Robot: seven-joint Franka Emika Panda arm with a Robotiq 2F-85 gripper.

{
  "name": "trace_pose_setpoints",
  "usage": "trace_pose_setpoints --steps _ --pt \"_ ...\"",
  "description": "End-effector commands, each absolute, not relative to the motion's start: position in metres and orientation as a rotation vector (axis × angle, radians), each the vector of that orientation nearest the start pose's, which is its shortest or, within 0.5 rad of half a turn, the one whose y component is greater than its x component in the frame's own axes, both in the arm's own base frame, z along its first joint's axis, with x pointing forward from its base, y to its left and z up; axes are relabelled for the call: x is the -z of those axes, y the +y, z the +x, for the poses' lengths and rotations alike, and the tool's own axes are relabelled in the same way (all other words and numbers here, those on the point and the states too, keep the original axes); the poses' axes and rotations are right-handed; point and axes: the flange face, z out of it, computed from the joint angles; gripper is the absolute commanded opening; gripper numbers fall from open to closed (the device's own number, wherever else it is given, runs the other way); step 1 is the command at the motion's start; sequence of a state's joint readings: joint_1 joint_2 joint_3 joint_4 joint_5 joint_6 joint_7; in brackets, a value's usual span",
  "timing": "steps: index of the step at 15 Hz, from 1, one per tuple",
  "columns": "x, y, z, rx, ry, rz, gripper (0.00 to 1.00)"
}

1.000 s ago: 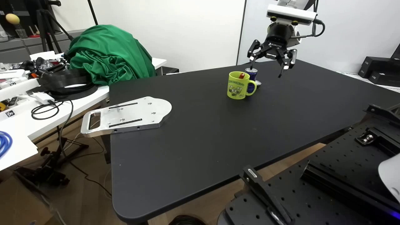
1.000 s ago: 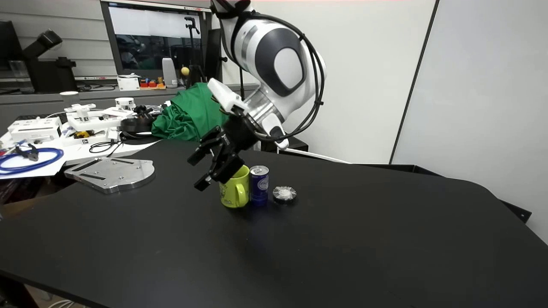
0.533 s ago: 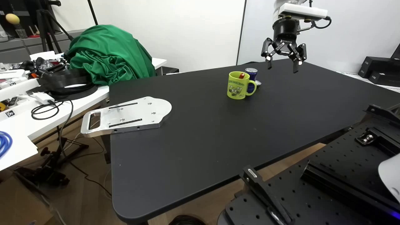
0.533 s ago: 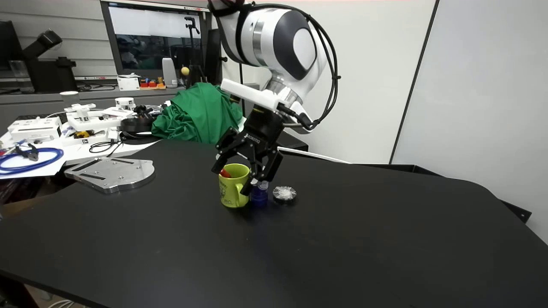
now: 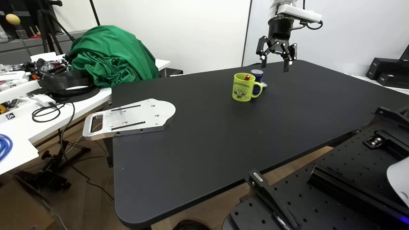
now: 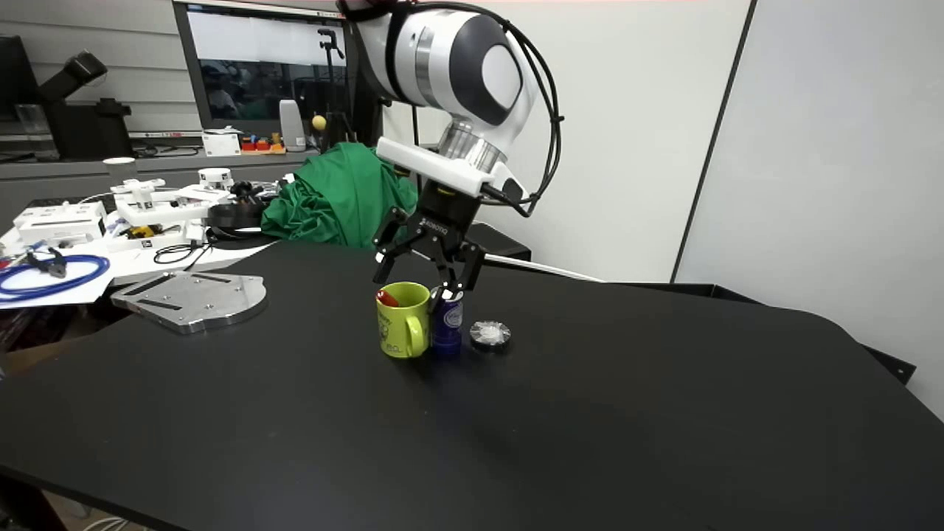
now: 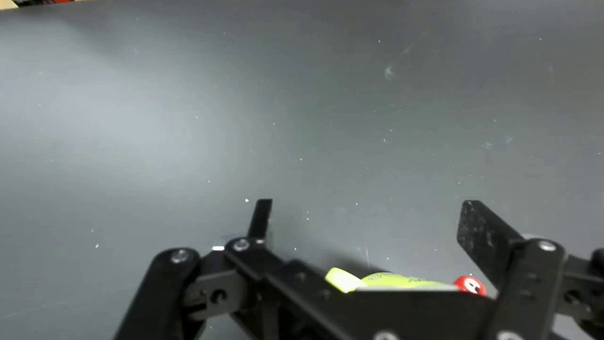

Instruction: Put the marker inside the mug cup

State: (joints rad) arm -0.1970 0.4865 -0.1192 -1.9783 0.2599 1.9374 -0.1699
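Note:
The yellow-green mug (image 5: 242,90) stands upright on the black table, with its handle and dark print visible in both exterior views (image 6: 402,333). The red marker (image 5: 247,77) leans inside the mug, its end showing at the rim; it also shows in an exterior view (image 6: 386,298). In the wrist view the marker's round red end (image 7: 470,285) and part of the mug (image 7: 401,280) show at the bottom, partly hidden by the gripper. My gripper (image 5: 274,65) is open, with its fingers spread wide and nothing between them (image 7: 368,205). It hangs above the table near the mug, apart from the marker.
A blue can (image 6: 447,324) stands right beside the mug on its handle side. A small round silver-topped object (image 6: 490,335) lies beside the can. A metal plate (image 5: 137,116) with a handle overhangs the table edge. Green cloth (image 5: 111,57) is heaped on a side table.
The gripper has swung from a tilted pose to a more upright one, moved away and then slightly back, and stayed at about the same height. It stays open. The mug and marker have not moved.

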Motion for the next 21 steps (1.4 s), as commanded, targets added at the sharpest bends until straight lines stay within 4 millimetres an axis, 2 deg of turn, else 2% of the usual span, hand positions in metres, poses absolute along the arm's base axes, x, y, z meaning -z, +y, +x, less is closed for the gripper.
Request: trace_pose_setpoints --steps 1,3,9,16,20,21 --pt "-0.199 -0.145 0.541 -0.580 0.386 -2.757 1.00" --pt "-0.197 -0.142 0.545 -0.543 0.409 -2.742 1.00" --pt "-0.184 -0.147 0.553 -0.450 0.629 -2.627 1.00" --pt "-0.155 -0.147 0.553 -0.438 0.720 -2.565 1.00" --pt "-0.148 -0.142 0.555 -0.451 0.740 -2.528 1.00" --pt "-0.148 -0.141 0.556 -0.451 0.745 -2.528 0.75"
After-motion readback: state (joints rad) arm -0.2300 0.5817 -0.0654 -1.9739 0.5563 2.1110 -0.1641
